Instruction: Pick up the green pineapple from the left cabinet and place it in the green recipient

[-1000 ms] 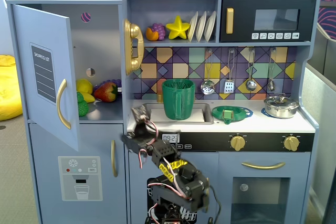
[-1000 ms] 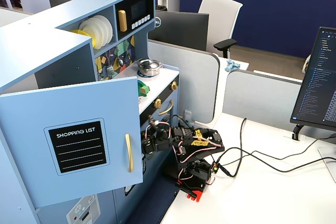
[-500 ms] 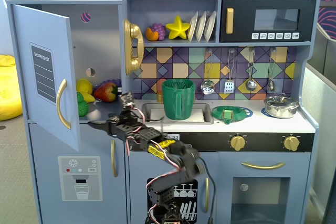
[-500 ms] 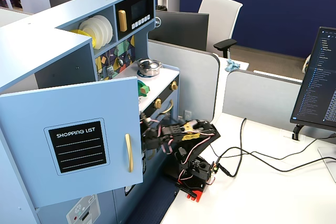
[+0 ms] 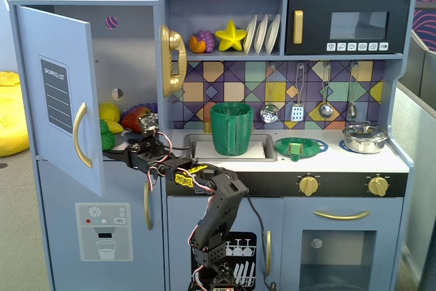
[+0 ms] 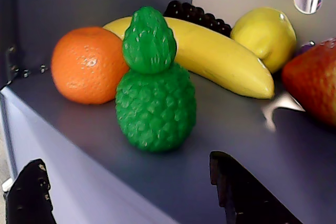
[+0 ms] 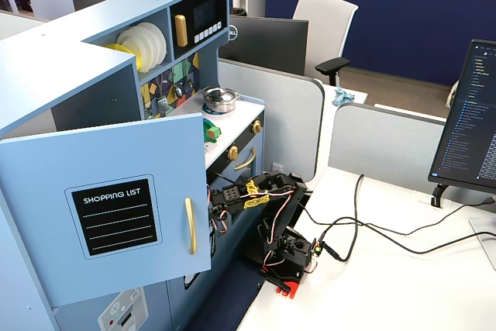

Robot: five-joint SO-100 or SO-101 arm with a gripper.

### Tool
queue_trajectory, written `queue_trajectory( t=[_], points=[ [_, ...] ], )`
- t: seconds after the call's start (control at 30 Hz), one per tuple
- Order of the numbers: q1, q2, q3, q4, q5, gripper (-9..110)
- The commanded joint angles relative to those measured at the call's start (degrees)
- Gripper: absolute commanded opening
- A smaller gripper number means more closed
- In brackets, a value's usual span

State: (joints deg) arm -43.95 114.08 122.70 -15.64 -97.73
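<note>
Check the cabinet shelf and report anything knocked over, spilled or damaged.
Nothing stands out. In the wrist view the green pineapple stands upright near the shelf's front edge, with orange, banana and lemon behind it. The pincer is open, short of it.

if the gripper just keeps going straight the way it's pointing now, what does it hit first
Most likely the green pineapple. In the wrist view it stands upright on the shelf of the left cabinet, between the open fingers of the gripper. The orange and banana lie behind it. Depth is hard to judge.
</note>
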Motion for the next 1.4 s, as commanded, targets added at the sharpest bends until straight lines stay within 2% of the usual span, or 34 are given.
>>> queue_trajectory(
  t=[0.0,0.33,1.07,1.1,1.23,1.37],
  points=[
    [0.6,-3.9,-8.1,-2.4,0.7,32],
    [2.1,-13.4,-16.2,-3.9,0.4,30],
    [0.8,-32.4,-40.7,2.5,-1.1,28],
    [0.6,-33.1,-41.6,2.5,-1.3,25],
    [0.5,-34.9,-45.0,4.1,-2.6,1],
    [0.0,-34.4,-44.4,4.5,-2.5,0]
  ],
)
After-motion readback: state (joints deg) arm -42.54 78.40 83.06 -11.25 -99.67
